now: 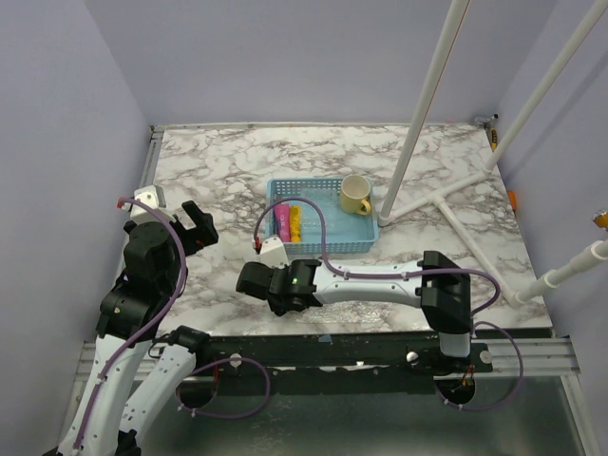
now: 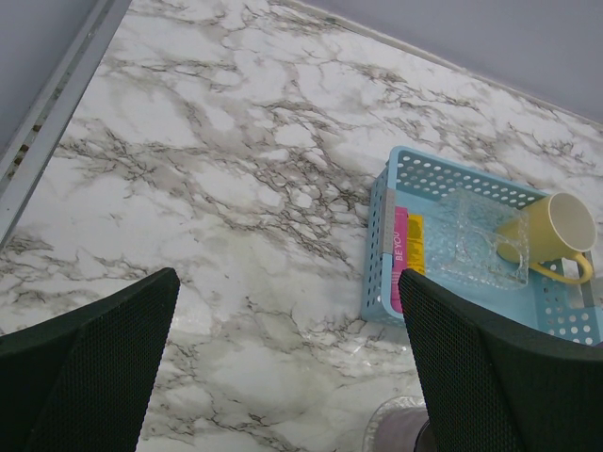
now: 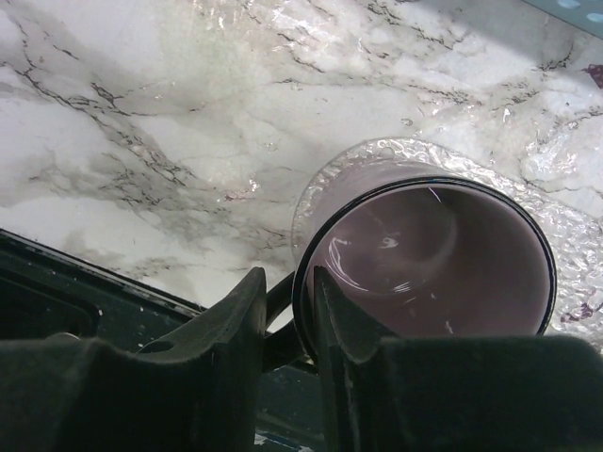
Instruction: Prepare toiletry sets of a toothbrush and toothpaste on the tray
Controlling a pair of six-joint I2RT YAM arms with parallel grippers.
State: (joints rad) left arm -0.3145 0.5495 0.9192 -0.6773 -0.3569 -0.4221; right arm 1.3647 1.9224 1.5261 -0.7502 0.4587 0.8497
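The blue perforated tray point(image 1: 275, 203) stands mid-table; it also shows in the left wrist view point(image 2: 377, 254). A pink tube point(image 1: 284, 222) point(image 2: 399, 259) and a yellow tube point(image 1: 296, 224) point(image 2: 415, 243) lie side by side at its left end. I cannot make out a toothbrush. My right gripper point(image 1: 255, 280) point(image 3: 287, 278) is low at the table's front edge. It straddles the rim of a purple mug point(image 3: 424, 264), one finger inside and one outside by the handle, with a gap showing, so it is open. My left gripper point(image 1: 198, 226) point(image 2: 287, 278) hovers wide open, left of the tray, holding nothing.
A yellow mug point(image 1: 355, 195) point(image 2: 556, 231) and a piece of clear bubble wrap sit in the tray. The purple mug stands on a sheet of clear bubble wrap point(image 3: 377, 155). White pipe legs point(image 1: 446, 199) cross the right half. A dark rail point(image 3: 57, 301) runs along the front edge.
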